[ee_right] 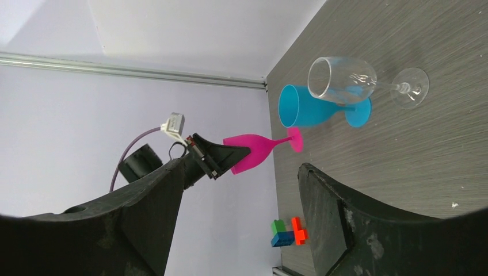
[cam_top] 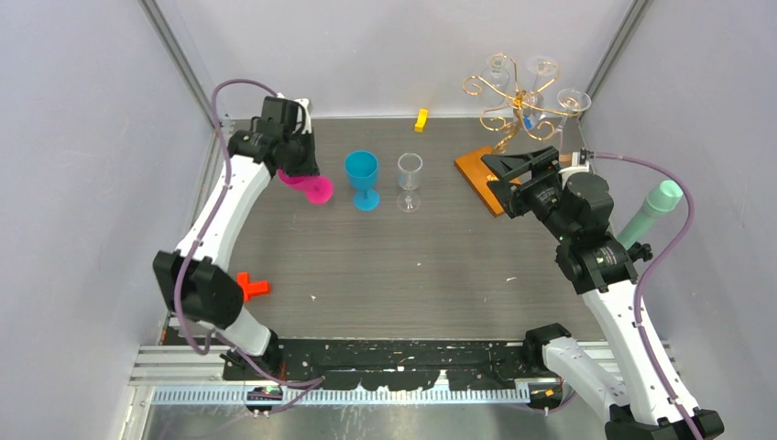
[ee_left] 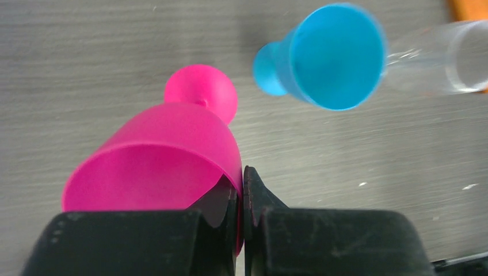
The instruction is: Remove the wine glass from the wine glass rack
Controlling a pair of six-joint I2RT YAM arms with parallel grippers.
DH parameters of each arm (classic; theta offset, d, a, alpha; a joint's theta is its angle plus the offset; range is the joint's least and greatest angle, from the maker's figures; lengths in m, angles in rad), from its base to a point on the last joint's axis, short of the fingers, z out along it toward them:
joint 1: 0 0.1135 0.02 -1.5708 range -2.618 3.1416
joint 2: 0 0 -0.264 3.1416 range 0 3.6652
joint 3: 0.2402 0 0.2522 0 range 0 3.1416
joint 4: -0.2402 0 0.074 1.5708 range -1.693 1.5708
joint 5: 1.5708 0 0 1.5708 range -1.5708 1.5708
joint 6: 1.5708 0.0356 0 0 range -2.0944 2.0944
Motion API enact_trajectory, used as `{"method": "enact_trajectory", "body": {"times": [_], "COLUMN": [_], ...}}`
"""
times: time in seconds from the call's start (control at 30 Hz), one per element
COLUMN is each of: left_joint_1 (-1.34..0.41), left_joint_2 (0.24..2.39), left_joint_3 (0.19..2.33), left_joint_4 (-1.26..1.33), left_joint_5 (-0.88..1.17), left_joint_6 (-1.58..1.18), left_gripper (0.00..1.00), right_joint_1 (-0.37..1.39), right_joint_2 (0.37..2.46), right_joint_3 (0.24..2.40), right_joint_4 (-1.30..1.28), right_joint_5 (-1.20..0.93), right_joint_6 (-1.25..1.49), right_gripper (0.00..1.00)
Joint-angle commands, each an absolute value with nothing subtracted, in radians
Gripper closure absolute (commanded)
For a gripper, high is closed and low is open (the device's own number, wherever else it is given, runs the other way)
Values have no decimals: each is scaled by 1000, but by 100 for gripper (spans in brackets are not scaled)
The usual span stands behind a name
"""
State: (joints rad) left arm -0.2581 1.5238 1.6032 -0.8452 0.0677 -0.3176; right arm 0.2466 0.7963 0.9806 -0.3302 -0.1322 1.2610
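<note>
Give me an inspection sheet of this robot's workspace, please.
Surface: dark grey wood-grain table.
Job's things: gold wire wine glass rack on orange-brown wooden base, clear glasses hanging; blue plastic glass and clear glass standing on table.
Clutter: yellow block, red block, mint-green cylinder.
Tools: left tool shut on pink plastic wine glass at its rim; right tool open, empty, beside base.
Cables: purple cable along each arm.
Surroundings: pale walls.

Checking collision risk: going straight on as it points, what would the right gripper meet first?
Likely the pink glass held by the left gripper; it sits past the gap of the right gripper. The clear glass and blue glass lie aside. Depth is unclear.
</note>
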Motion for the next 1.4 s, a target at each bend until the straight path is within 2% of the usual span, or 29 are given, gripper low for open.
{"method": "enact_trajectory", "body": {"times": [0.0, 0.47, 0.77, 0.87, 1.1, 1.37], "left_joint_1": [-253, -287, -302, -302, -302, -302], "left_joint_2": [1606, 1833, 1824, 1831, 1849, 1728], "left_joint_3": [1723, 1831, 1771, 1769, 1772, 1771], "left_joint_4": [-1031, -1034, -909, -910, -917, -895], "left_joint_5": [-47, -12, -36, -31, -35, 46], "left_joint_6": [-218, -217, -224, -219, -206, -181], "left_gripper": [100, 100, 100, 90, 80, 55], "right_joint_1": [250, 250, 250, 250, 250, 250], "right_joint_2": [777, 773, 775, 776, 771, 774], "right_joint_3": [1016, 1017, 1015, 1015, 1017, 1037], "right_joint_4": [-332, -372, -375, -381, -392, -409], "right_joint_5": [-100, -90, -94, -94, -88, -83], "right_joint_6": [1217, 1187, 1188, 1189, 1187, 1167], "right_gripper": [23, 23, 23, 23, 23, 23]}}
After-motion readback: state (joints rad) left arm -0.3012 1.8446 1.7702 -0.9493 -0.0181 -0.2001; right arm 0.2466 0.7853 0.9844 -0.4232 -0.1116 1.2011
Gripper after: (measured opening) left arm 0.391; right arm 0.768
